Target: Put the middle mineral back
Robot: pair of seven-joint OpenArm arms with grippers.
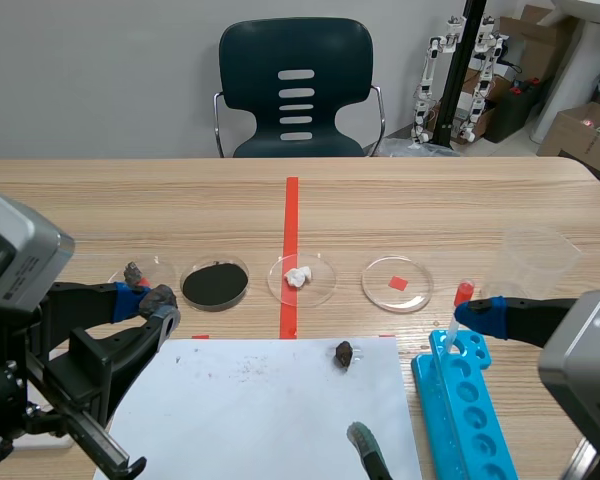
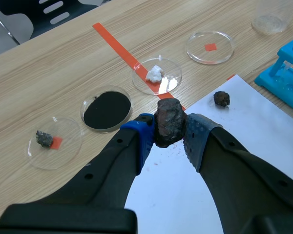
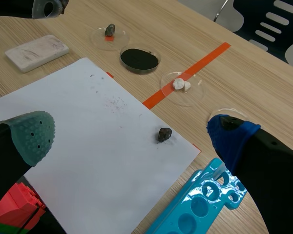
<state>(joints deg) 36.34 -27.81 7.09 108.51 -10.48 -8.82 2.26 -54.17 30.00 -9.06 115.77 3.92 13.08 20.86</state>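
The left gripper (image 2: 169, 139) pinches a dark reddish-brown mineral (image 2: 169, 121) between its pad tips, above the edge of the white paper sheet (image 2: 244, 146) and near the black-filled petri dish (image 2: 106, 108). The grip on the lumpy stone looks shallow, so it could twist or slip out in transit. The one empty petri dish (image 2: 200, 41) lies well apart, past the dish with the white mineral (image 2: 172, 85); releasing early would land it wrongly. The right gripper (image 3: 131, 134), spread wide beside the blue test-tube rack (image 3: 200, 204), could obstruct that reach.
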